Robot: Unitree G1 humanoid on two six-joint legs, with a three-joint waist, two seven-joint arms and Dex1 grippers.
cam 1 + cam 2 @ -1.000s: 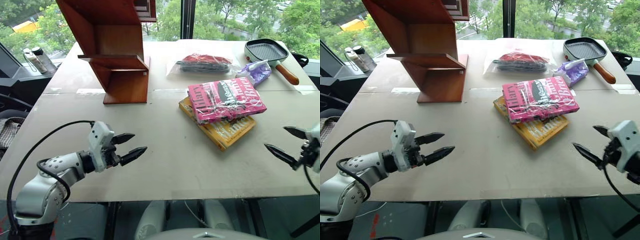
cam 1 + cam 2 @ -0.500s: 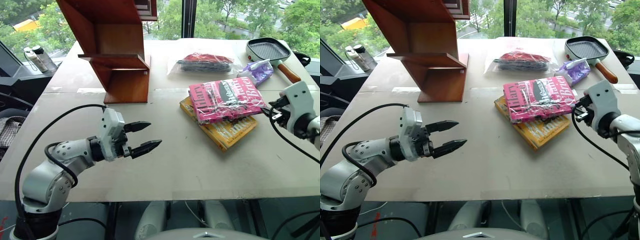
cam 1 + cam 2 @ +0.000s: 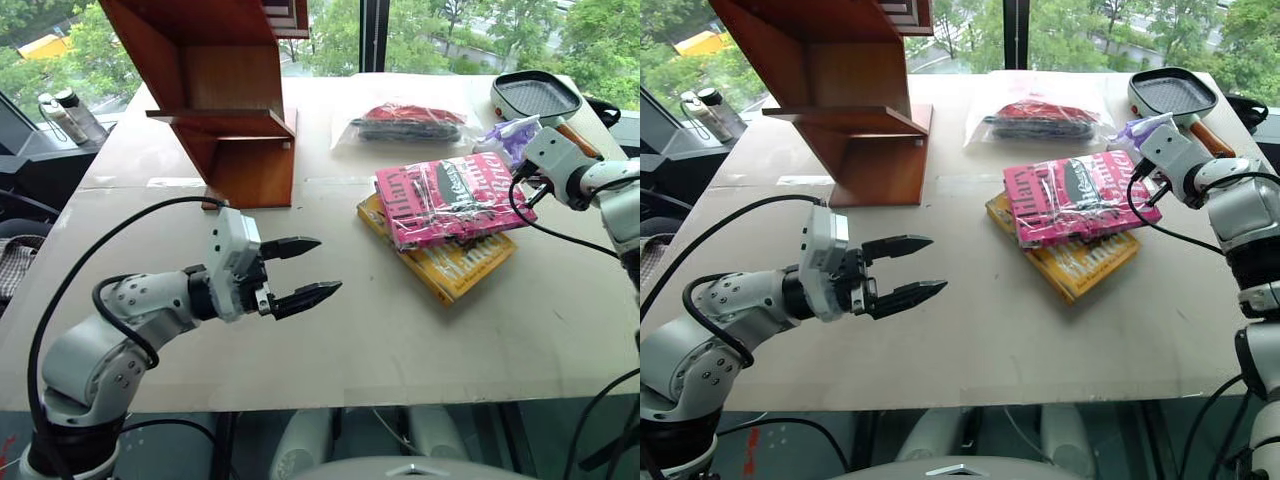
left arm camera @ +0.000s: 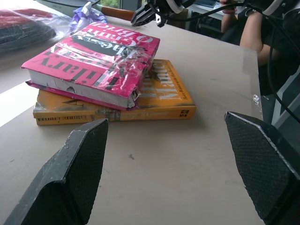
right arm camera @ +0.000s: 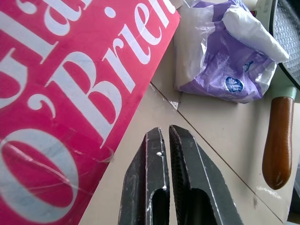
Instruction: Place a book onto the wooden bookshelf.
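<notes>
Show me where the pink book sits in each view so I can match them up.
Left eye: pink book right of centre, on the yellow book.
Right eye: same, right of centre.
Left wrist: atop the yellow book.
Right wrist: its cover beside the shut right tool.
Shared landmark: purple bag.

The wooden bookshelf [image 3: 225,100] stands on the surface [image 3: 340,330] at the far left, and the book [image 3: 452,197] lies to its right, on top of a second book [image 3: 447,262] that juts out beneath it toward the near side. Behind the two books lies a clear bag [image 3: 408,124], and to the right of that a small bag [image 3: 512,138] sits just beside a grill pan [image 3: 536,97] at the far right corner. The left claw [image 3: 306,270] hangs over the near left of the surface, well apart from the books, while the right claw [image 5: 166,154] sits by the book's right edge, between it and the small bag.
</notes>
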